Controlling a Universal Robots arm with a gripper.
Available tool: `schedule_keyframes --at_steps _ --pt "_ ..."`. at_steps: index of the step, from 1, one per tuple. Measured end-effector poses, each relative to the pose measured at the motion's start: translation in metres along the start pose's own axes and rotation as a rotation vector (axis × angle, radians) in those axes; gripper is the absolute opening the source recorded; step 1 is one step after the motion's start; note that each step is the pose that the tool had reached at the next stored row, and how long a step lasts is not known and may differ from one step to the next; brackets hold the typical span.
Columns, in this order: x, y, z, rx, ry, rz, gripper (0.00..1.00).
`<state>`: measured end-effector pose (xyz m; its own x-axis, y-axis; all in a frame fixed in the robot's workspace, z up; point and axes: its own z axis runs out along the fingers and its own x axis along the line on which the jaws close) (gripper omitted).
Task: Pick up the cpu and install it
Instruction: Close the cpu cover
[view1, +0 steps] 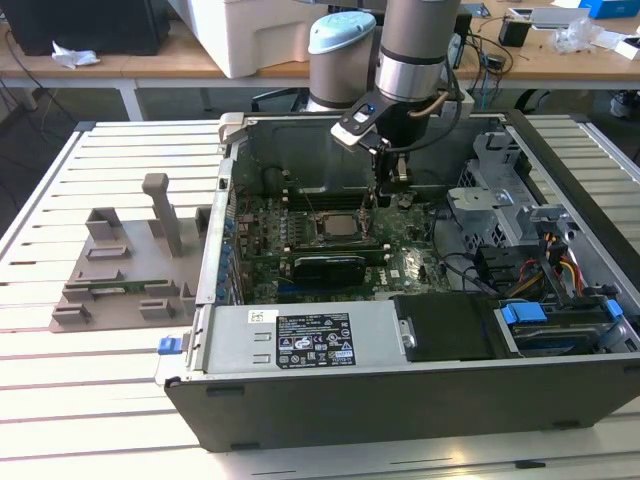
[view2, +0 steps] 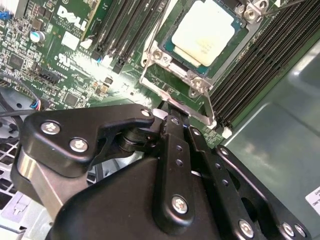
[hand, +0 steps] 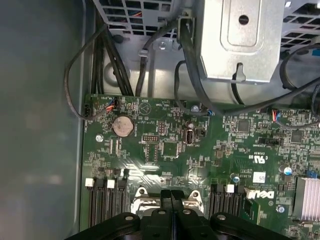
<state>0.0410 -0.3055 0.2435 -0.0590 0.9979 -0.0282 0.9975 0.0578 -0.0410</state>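
I count one robot arm carrying one gripper, one open computer case, one slatted table and one grey fixture. In the case there is one motherboard, one cpu, one socket frame, one round coin battery and one labelled power supply box.

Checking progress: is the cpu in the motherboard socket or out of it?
In. In the second wrist view the cpu lies flat inside the socket frame, silvery top up.
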Motion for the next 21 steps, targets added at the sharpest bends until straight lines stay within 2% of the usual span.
schedule_keyframes --at_steps 12,17,21 --pt "0.0007 -0.0112 0.0005 0.0000 0.0000 0.000 0.11" --pt "0.0013 -0.0211 0.0010 0.0000 0.0001 0.000 0.11" --pt "0.0015 -0.0252 0.0012 0.0000 0.0001 0.000 0.11"
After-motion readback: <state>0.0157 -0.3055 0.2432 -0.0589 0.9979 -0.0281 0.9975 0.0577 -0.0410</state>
